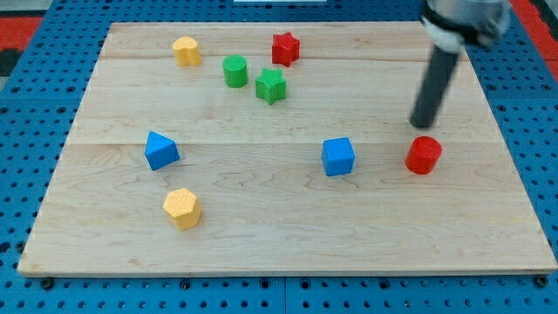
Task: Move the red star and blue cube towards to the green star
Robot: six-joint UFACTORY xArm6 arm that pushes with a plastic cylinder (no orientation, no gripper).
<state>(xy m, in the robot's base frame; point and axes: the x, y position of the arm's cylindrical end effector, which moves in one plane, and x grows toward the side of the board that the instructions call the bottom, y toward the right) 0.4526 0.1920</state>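
The red star (285, 48) lies near the view's top, just right of centre. The green star (271, 85) lies just below and left of it, a small gap apart. The blue cube (338, 156) sits lower, right of centre. My tip (423, 125) is at the view's right, above a red cylinder (424, 155) and about a hundred pixels right of the blue cube, touching no block.
A green cylinder (234, 71) stands left of the green star. A yellow block (186, 51) lies at the top left. A blue triangular block (161, 150) and a yellow hexagonal block (182, 208) lie at the left. The wooden board (288, 244) rests on blue pegboard.
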